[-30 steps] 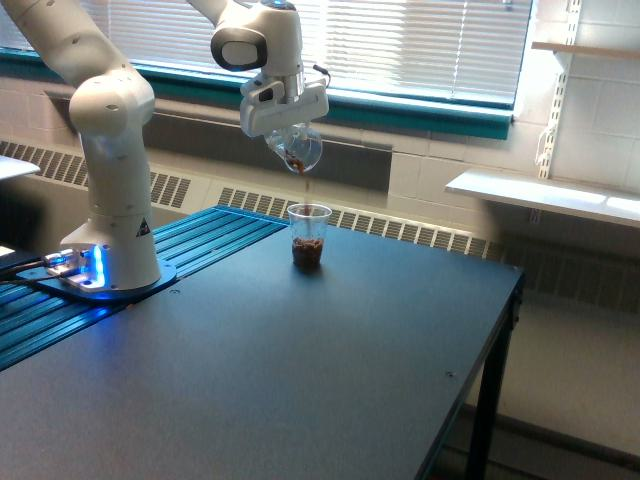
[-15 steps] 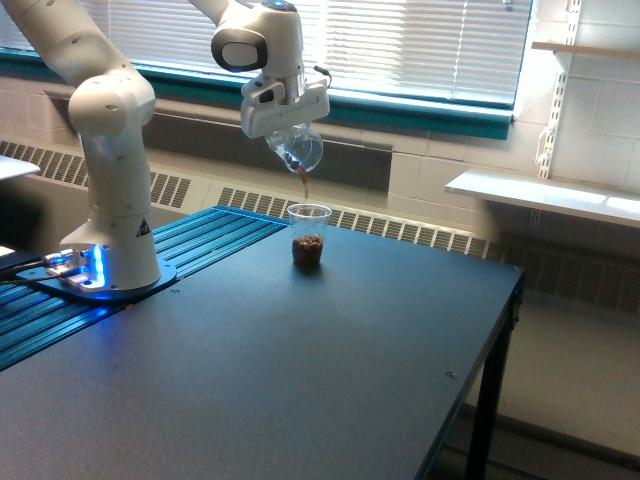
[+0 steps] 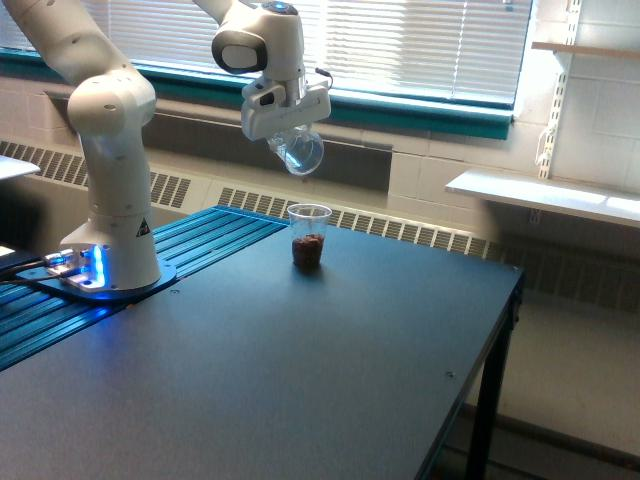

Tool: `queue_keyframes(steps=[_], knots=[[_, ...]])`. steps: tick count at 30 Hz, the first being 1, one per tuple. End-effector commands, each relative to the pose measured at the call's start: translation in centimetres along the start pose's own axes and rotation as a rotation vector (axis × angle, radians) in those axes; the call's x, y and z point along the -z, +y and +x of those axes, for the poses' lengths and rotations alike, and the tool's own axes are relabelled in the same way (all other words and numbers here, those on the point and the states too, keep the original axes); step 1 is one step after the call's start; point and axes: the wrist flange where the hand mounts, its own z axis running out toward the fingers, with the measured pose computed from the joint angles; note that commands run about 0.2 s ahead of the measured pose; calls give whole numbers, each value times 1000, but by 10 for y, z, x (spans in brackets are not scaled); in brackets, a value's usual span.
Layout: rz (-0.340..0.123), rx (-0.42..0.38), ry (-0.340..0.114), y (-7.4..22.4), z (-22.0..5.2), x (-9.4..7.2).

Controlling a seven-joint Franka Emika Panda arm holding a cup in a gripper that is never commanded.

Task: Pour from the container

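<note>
The container (image 3: 301,152), a small clear rounded cup, hangs tipped over in the air with my gripper (image 3: 287,128) shut on it. It looks empty, with no brown left inside. Straight below it a clear tapered plastic cup (image 3: 309,236) stands upright on the dark table (image 3: 300,370), roughly a third full of brown material. A gap of about half a cup's height separates the two. The fingers are hidden behind the white hand.
The arm's white base (image 3: 112,250) stands on a blue ribbed plate (image 3: 190,250) at the exterior view's left. A radiator and blinds run behind the table. White shelves (image 3: 540,190) hang on the wall at the exterior view's right. The table's right edge drops off near there.
A thin brown stream fell from the container into the cup below in the earlier frames. It has stopped, the container has emptied, and the brown level in the cup has risen.
</note>
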Motion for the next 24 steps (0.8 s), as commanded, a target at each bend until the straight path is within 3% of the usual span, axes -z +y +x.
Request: queue_keyframes(steps=[1,14,24], knots=[[-20,10,-4,-1,5,-5],[-8,0,-39,-8,12,-3],[-32,-9,-67,-11,17,-4]])
